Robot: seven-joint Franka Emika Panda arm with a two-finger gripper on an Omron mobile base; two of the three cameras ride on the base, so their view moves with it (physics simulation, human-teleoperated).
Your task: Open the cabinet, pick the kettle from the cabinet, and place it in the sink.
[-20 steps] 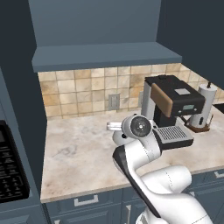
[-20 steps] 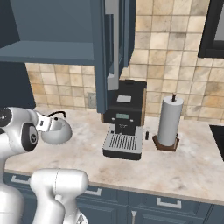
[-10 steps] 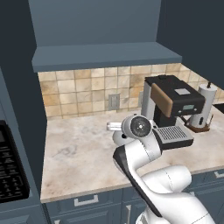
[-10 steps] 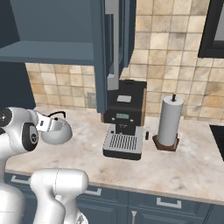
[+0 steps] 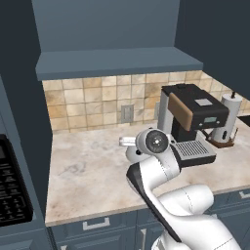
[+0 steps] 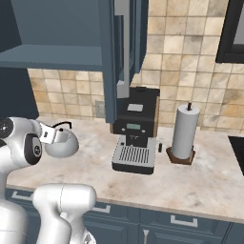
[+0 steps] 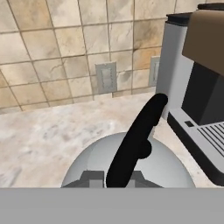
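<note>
In the left base view the white arm rises from the lower right and bends over the marble tabletop [image 5: 88, 166]. The kettle [image 5: 133, 154] peeks out just left of the arm's round wrist joint, above the middle of the tabletop, well clear of its front edge. A coffee machine [image 5: 193, 117] stands toward the right end against the tiled back wall, with a paper towel roll [image 5: 228, 117] beside it nearer the right edge. The cabinet [image 5: 117, 61] hangs above, its underside over the back of the tabletop.

In the right base view the hand [image 6: 49, 134] is clenched on the kettle [image 6: 62, 143], which hangs off the tabletop [image 6: 200, 181] near its left end. The cabinet door [image 6: 125, 52] stands swung open, above the coffee machine [image 6: 136, 131]. The paper towel roll [image 6: 183, 131] stands just right of the machine.

In the hand view the kettle's rounded grey body [image 7: 127, 166] sits at the bottom, its dark arched handle [image 7: 138, 140] running up from between the fingertips. The coffee machine [image 7: 197, 87] is on the right, with a wall outlet [image 7: 106, 78] in the tiles behind.
</note>
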